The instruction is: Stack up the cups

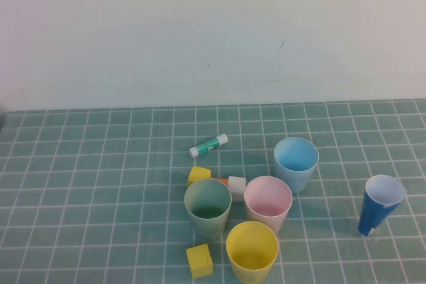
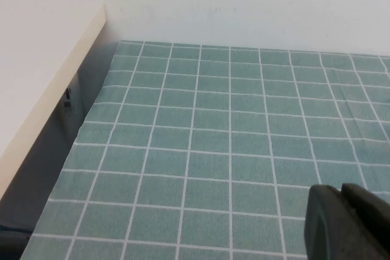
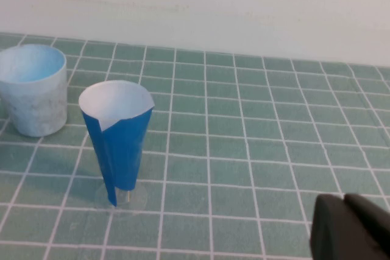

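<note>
Currently unstacked: four cups, upright and empty, clustered near mid-worktop (image 1: 80, 184). Green cup (image 1: 208, 207) beside pink cup (image 1: 267, 203); yellow cup (image 1: 251, 252) nearest the robot; light blue cup (image 1: 296, 163) farthest. Step in hand: none begun; next move calls for gripping one cup and nesting it. Dark blue cone (image 1: 381, 204) stands apart, empty. Left tool (image 2: 347, 223) and right tool (image 3: 350, 226) hang over bare worktop, both shut and empty.

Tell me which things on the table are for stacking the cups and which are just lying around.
For the job:
yellow cup
green cup
pink cup
light blue cup

Just lying about:
dark blue cup
glue stick
two yellow blocks
white block

Left claw and right claw show only in the wrist views.
</note>
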`<move>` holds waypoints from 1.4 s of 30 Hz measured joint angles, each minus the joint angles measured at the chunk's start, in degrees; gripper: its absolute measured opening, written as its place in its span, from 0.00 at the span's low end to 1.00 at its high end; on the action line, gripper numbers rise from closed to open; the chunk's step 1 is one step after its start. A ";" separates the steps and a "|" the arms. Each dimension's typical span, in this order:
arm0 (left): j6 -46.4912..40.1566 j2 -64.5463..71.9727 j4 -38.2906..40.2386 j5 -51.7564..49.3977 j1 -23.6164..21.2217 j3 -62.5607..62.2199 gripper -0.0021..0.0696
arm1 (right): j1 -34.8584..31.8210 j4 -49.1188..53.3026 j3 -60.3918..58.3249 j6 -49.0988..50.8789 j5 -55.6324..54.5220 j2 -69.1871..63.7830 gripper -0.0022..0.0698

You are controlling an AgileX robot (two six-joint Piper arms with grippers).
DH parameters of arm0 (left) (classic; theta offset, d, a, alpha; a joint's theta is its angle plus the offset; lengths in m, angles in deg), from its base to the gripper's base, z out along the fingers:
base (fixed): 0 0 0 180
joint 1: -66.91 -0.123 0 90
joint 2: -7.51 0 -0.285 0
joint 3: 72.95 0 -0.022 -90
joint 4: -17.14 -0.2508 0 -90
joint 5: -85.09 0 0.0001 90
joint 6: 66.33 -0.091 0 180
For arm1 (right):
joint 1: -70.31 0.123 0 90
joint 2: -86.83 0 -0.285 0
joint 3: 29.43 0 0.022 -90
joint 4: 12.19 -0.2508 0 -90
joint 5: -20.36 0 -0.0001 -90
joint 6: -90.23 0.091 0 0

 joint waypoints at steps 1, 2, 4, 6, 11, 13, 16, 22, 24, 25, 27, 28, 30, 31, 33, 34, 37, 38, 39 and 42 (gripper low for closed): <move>0.00 0.00 0.00 0.00 0.00 0.00 0.03 | 0.00 0.00 0.00 0.00 0.00 0.00 0.03; 0.00 0.00 0.00 0.00 0.00 0.00 0.03 | 0.00 0.00 0.00 0.00 0.00 0.00 0.03; 0.00 0.00 0.00 0.00 0.00 0.00 0.03 | 0.00 0.00 0.00 0.00 0.00 0.00 0.03; 0.00 0.00 0.00 0.00 0.00 0.00 0.03 | 0.00 0.00 0.00 0.00 0.00 0.00 0.03; 0.00 0.00 0.00 0.00 0.00 0.00 0.03 | 0.00 0.00 0.00 0.00 0.00 0.00 0.03; 0.00 0.00 0.00 0.00 0.00 0.00 0.03 | 0.00 0.00 0.00 0.00 0.00 0.00 0.03; 0.00 0.00 0.00 0.00 0.00 0.00 0.03 | 0.00 0.00 0.00 0.00 0.00 0.00 0.03; 0.00 0.00 0.00 0.00 0.00 0.00 0.03 | 0.00 0.00 0.00 0.00 0.00 0.00 0.03; 0.47 0.00 1.90 1.00 0.00 0.00 0.03 | 0.00 0.00 0.00 0.00 0.00 0.00 0.03; 1.41 0.00 4.05 1.93 0.00 0.14 0.03 | 0.00 0.00 0.00 0.00 0.00 0.00 0.03; 4.36 0.00 10.52 3.60 0.00 0.28 0.03 | 0.00 0.00 0.00 0.00 0.00 0.00 0.03; 6.71 0.00 15.61 4.86 0.00 0.28 0.03 | 0.00 0.00 0.00 0.00 0.00 0.00 0.03; 11.43 0.00 26.59 7.10 0.00 0.28 0.03 | 0.00 -0.24 0.00 0.00 0.00 0.00 0.03; 13.63 0.00 32.79 7.97 0.00 0.28 0.03 | 0.00 -0.83 0.00 0.00 0.00 0.00 0.03; 15.43 0.00 41.70 9.08 0.00 0.28 0.03 | 0.00 -3.77 0.00 0.29 0.00 0.00 0.03; 15.32 0.00 43.68 9.65 0.00 0.28 0.03 | 0.00 -5.60 0.00 0.80 0.00 0.00 0.03; 12.09 0.00 44.48 11.04 0.00 0.28 0.03 | 0.00 -14.35 0.00 2.92 0.00 0.00 0.03; 11.24 0.00 44.48 11.30 0.00 0.28 0.03 | 0.00 -17.68 0.00 3.48 0.00 0.00 0.03; 10.76 0.00 44.51 11.59 0.00 0.28 0.03 | 0.00 -21.00 -0.11 3.96 0.15 0.00 0.03; 9.68 0.00 45.80 12.64 0.00 0.28 0.03 | 0.00 -30.28 -0.11 4.69 0.27 0.00 0.03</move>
